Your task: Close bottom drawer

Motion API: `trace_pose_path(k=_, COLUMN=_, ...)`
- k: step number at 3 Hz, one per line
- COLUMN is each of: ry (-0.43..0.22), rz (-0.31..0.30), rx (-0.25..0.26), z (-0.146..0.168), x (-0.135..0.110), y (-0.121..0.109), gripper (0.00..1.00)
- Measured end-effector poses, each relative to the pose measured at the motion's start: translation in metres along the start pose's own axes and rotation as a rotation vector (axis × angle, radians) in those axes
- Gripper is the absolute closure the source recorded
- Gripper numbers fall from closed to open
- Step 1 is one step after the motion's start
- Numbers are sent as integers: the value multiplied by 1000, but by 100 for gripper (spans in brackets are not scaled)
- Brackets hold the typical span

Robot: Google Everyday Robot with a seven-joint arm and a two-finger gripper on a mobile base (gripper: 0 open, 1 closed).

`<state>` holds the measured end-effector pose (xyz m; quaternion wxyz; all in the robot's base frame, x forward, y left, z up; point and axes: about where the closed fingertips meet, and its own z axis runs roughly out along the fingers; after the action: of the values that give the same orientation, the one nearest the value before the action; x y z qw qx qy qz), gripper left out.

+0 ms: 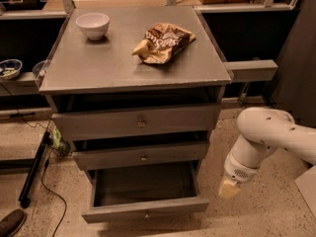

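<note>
Bottom drawer (144, 209) is pulled well out at the base of the grey cabinet (98, 68). It's a rigid box and should slide light. No grasp needed: I'd push flat on its front by the centre knob (146, 215). Gripper (229, 188) hangs just right of it, not touching; I can't tell whether it's released or clenched.

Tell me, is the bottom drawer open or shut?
Open. The bottom drawer is pulled out, and its inside shows from above. The hand hangs at its right, apart from it.
</note>
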<state>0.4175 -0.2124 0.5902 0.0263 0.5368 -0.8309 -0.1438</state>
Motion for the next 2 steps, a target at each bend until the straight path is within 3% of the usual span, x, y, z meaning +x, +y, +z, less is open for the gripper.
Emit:
trace_pose_path(k=1, ry=-25, rz=29, rx=6, z=12, x=-4, y=-9, gripper=100)
trace_pose_path(k=2, ry=-35, rz=72, rx=9, z=33, x=-16, y=-35, gripper=100)
